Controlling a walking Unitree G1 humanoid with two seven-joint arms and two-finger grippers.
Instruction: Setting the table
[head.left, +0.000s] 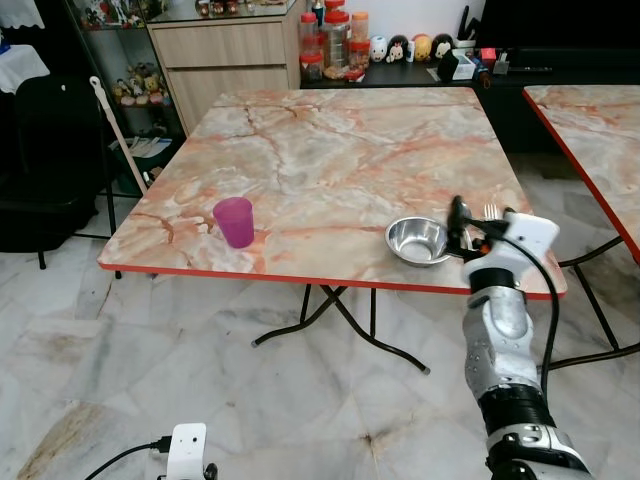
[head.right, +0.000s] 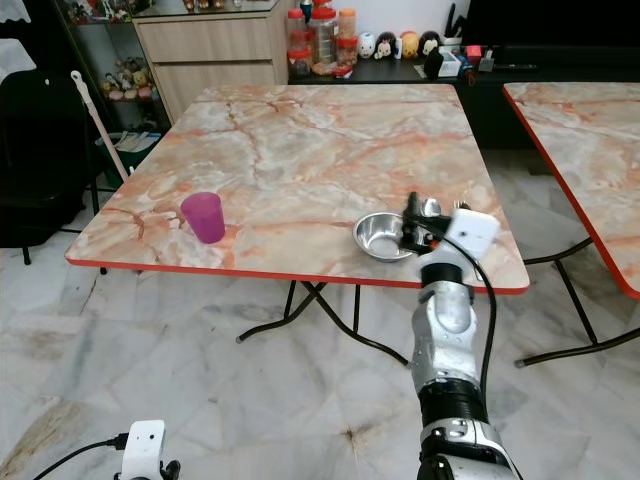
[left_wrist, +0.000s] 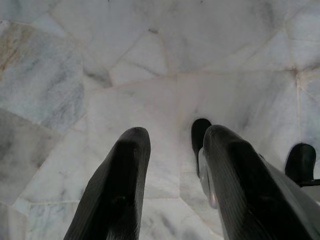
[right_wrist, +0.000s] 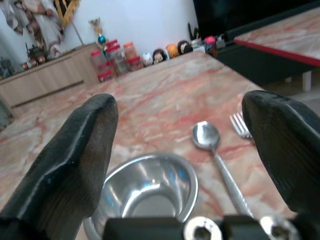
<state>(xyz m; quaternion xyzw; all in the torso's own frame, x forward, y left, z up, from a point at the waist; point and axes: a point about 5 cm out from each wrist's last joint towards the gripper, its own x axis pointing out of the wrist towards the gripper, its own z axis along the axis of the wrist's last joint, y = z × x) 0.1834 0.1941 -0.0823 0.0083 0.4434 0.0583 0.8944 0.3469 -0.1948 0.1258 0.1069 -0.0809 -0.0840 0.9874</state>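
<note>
A marble-patterned folding table (head.left: 330, 150) with a red edge stands before me. A purple cup (head.left: 235, 221) stands near its front left corner. A steel bowl (head.left: 417, 240) sits near the front right edge, with a spoon (right_wrist: 207, 136) and a fork (right_wrist: 240, 125) lying just to its right. My right gripper (head.left: 472, 225) is open, hovering at the table's front edge over the bowl's right side and the spoon, fingers spread wide and holding nothing. My left gripper (left_wrist: 172, 137) hangs low over the floor, open and empty.
A second marble table (head.left: 590, 120) stands to the right. Behind are a wooden cabinet (head.left: 225, 60), jars (head.left: 335, 40) and figurines on a dark counter. A broom handle (head.left: 120, 130) and a black chair (head.left: 40, 170) are to the left. White marble floor (head.left: 250, 400) lies in front.
</note>
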